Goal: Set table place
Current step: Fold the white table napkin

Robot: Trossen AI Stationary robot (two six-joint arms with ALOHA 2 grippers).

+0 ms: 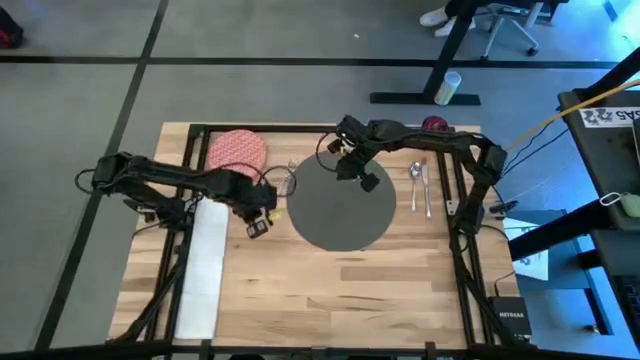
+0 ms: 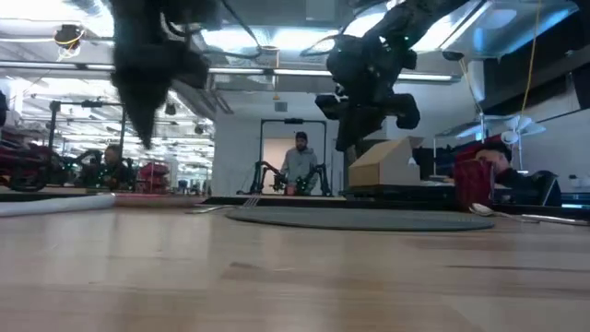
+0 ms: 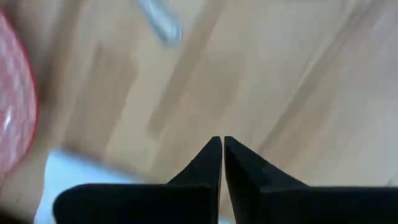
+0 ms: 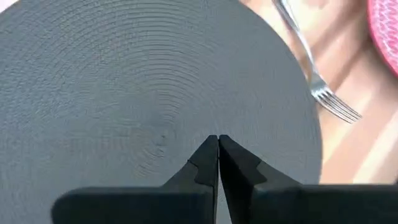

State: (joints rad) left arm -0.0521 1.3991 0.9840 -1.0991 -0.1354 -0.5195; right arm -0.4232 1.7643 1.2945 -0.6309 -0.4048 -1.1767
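High view first: I see the dark grey round mat (image 1: 340, 208) lying mid-table on the wooden table (image 1: 330, 295). The red patterned plate (image 1: 236, 152) sits at the far left corner, well apart from the mat, not yet on it. A white napkin (image 1: 203, 270) lies along the left edge. The spoon (image 1: 415, 182) and knife (image 1: 427, 188) lie side by side just right of the mat. The fork (image 1: 290, 172) lies between plate and mat. A small dark red cup (image 1: 433, 125) stands at the far right edge. My left gripper (image 1: 258, 212) hangs between napkin and mat; my right gripper (image 1: 362, 178) hangs over the mat's far part.

Low view: both arms are up off the tabletop and nothing hangs from either. A person (image 2: 300, 164) stands far back in the room.

Left wrist view: left fingers (image 3: 239, 168) pinched together, tips nearly touching, empty. Plate edge at one side, napkin corner below, bare wood ahead.

Right wrist view: right fingers (image 4: 205, 163) also closed tip to tip, holding nothing, right above the mat's ribbed weave. Fork tines lie just off the mat's rim.

Progress, my read: mat placed, spoon and knife roughly in position. Left to do: plate onto mat, napkin and fork to the mat's left, cup near the setting.
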